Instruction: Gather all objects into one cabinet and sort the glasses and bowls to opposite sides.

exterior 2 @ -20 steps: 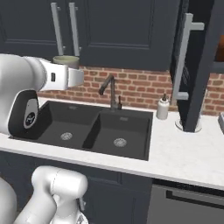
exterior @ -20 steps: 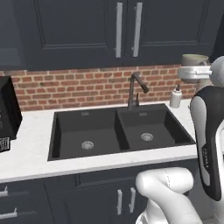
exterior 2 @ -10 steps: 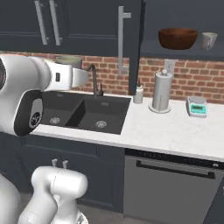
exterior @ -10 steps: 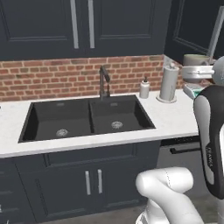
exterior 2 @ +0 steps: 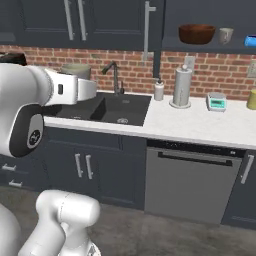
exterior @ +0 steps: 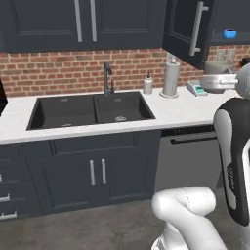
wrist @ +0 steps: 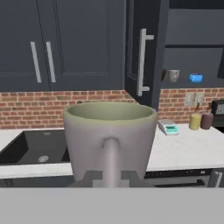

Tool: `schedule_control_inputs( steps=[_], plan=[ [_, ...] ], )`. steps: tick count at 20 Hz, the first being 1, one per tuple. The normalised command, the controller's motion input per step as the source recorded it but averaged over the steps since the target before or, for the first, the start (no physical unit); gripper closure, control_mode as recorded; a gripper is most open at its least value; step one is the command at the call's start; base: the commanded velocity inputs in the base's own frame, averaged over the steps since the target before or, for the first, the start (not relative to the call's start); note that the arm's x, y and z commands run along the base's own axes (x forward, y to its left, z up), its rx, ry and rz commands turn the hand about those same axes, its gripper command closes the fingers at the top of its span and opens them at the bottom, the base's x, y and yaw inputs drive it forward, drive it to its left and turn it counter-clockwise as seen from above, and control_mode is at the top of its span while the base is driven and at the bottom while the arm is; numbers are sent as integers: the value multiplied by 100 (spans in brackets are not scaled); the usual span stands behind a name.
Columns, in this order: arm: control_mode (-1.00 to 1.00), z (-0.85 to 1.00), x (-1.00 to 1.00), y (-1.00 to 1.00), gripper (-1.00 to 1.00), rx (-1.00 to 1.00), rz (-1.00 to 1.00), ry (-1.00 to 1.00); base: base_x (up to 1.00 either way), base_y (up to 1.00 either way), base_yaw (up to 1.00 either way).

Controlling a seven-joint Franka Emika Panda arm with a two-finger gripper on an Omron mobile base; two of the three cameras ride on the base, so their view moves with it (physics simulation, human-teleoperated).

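One mug (wrist: 110, 138) fills the centre of my hand view, pale beige-grey, upright, its handle pointing straight down toward the camera and running between the two dark fingertips at the bottom edge. My gripper (wrist: 110, 178) is closed on that handle, so the cup body sits just beyond the jaws, rim up. In the left base view the same mug (exterior: 216, 80) shows at the right edge, level with the counter backsplash; in the right base view it sits at the upper left, above the arm's forearm (exterior 2: 76, 70). The cabinet (exterior 2: 210, 20) stands open at the upper right of the right base view, its door (wrist: 142, 48) swung out with the long grey handle facing me. On its shelf I see the wooden bowl (exterior 2: 197, 33), a second mug (exterior 2: 226, 35) just to its right, and the blue bowl (exterior 2: 250, 41) at the frame's right edge, apart from that mug. Below, on the white counter (exterior 2: 200, 122), are a paper towel roll (exterior 2: 181, 86), a soap bottle (exterior 2: 159, 90) and the scale (exterior 2: 217, 101). The sink (exterior: 90, 110) lies at centre left of the left base view.
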Motion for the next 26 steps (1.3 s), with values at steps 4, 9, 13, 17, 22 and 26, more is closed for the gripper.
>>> schedule_control_inputs(
  steps=[4,9,13,17,22,26],
  plan=[
    [100,0,0,0,100,0,0,0,-8,-71,-8],
    [100,0,0,0,100,0,0,0,0,-84,-8],
    [100,0,0,0,100,0,0,0,-9,-67,-5],
    [100,0,0,0,100,0,0,0,-4,-28,0],
    [100,0,0,0,100,0,0,0,17,-3,0],
    [100,0,0,0,100,0,0,0,85,-37,-2]
  ],
)
